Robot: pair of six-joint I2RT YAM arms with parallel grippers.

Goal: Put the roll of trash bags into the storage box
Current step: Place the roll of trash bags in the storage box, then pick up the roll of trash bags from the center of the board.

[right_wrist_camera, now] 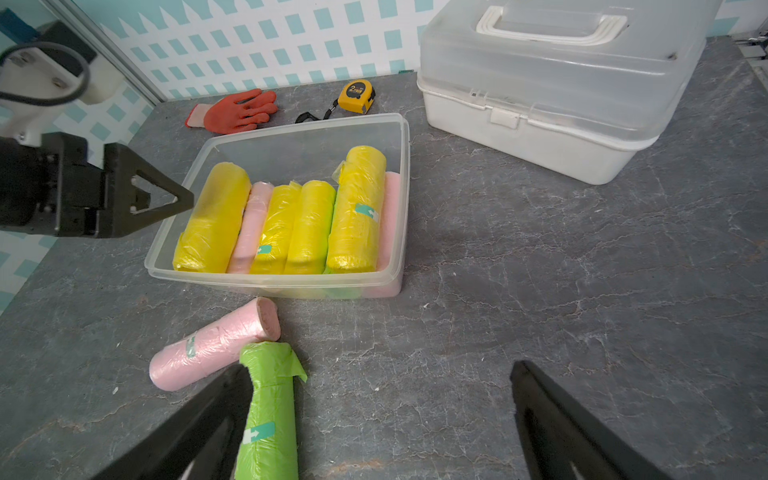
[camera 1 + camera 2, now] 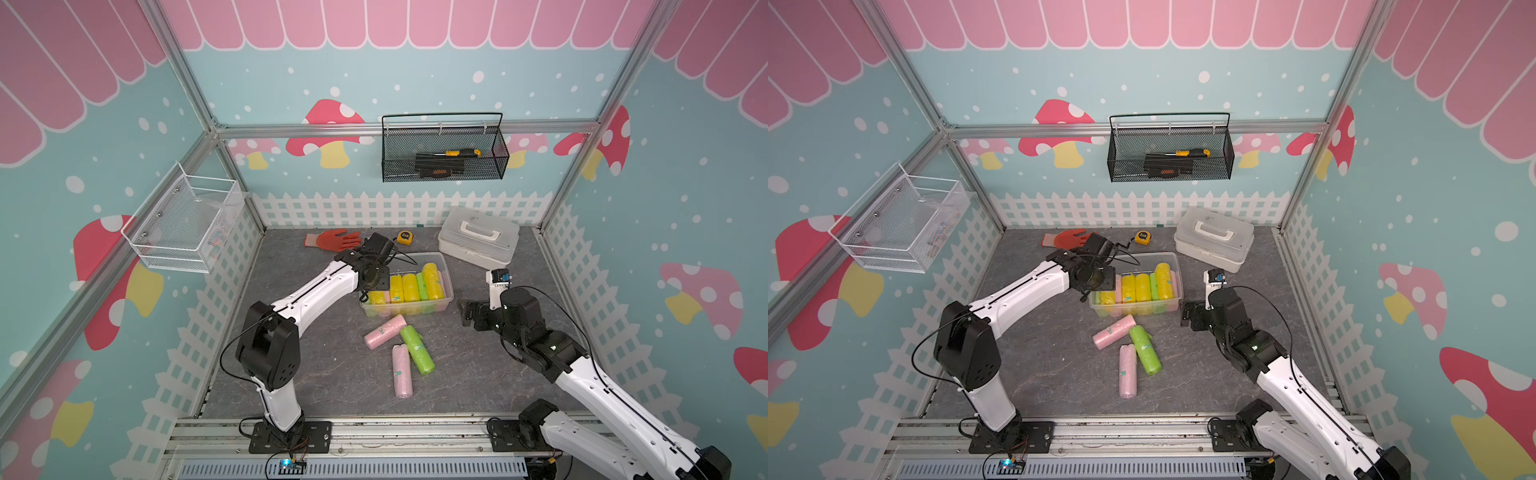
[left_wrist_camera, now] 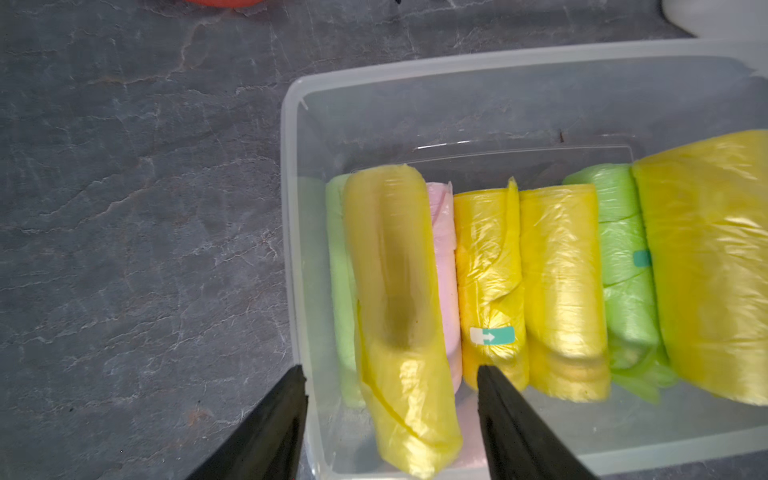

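Note:
The storage box [image 2: 407,309] [image 2: 1138,311] is a clear tub in the middle of the table, holding several yellow, pink and green rolls side by side. My left gripper [image 3: 390,370] [image 2: 372,283] hovers open over the box's left end. A yellow roll of trash bags [image 3: 399,291] [image 1: 216,216] lies in the box between its fingers with a gap on each side. Three loose rolls lie on the table in front of the box: pink [image 2: 384,331], green [image 2: 417,349] and pink [image 2: 402,371]. My right gripper [image 1: 378,365] [image 2: 466,312] stands wide open and empty to their right, with the green roll [image 1: 270,415] beside one finger.
A white case with a handle [image 2: 478,237] stands behind the box at the right. A tape measure [image 2: 404,237] and a red glove [image 2: 332,240] lie by the back wall. A black mesh basket [image 2: 444,153] and a white wire basket [image 2: 183,224] hang on the walls.

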